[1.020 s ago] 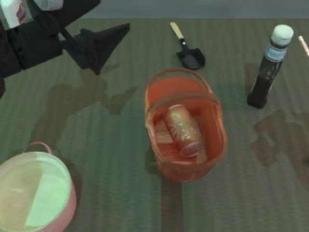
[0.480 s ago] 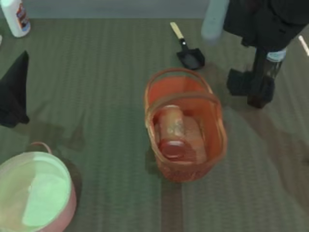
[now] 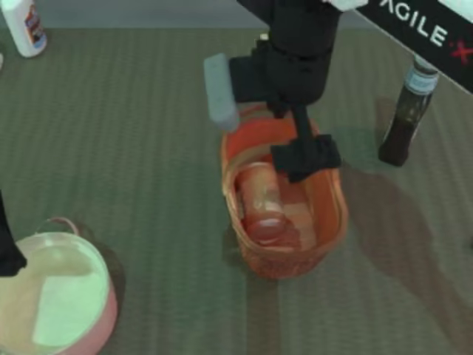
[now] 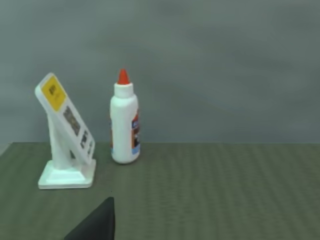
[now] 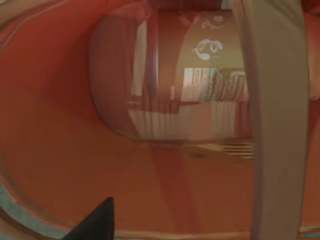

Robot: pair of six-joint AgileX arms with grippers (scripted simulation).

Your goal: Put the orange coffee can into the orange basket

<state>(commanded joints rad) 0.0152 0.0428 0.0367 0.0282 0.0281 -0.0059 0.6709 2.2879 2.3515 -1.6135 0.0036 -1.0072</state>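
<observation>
The orange coffee can (image 3: 260, 201) lies on its side inside the orange basket (image 3: 334, 214), at the middle of the table. My right gripper (image 3: 304, 158) hangs over the basket's back half, just behind the can, open and holding nothing. In the right wrist view the can (image 5: 190, 75) fills the upper part, on the basket floor (image 5: 75, 165), with the hoop handle (image 5: 272, 125) crossing in front and one dark fingertip (image 5: 97, 220) showing. My left gripper (image 3: 7, 248) is at the table's far left edge, open, with one fingertip (image 4: 97, 222) in the left wrist view.
A pink tub (image 3: 55, 296) with a pale green inside stands at the front left. A dark bottle (image 3: 405, 126) with a white cap stands at the right. A white glue bottle (image 3: 22, 26) stands at the back left, next to a white stand (image 4: 65, 135).
My right arm has swept in from the back right to above the basket. My left arm has drawn back to the left edge. The can has rolled slightly and settled in the basket.
</observation>
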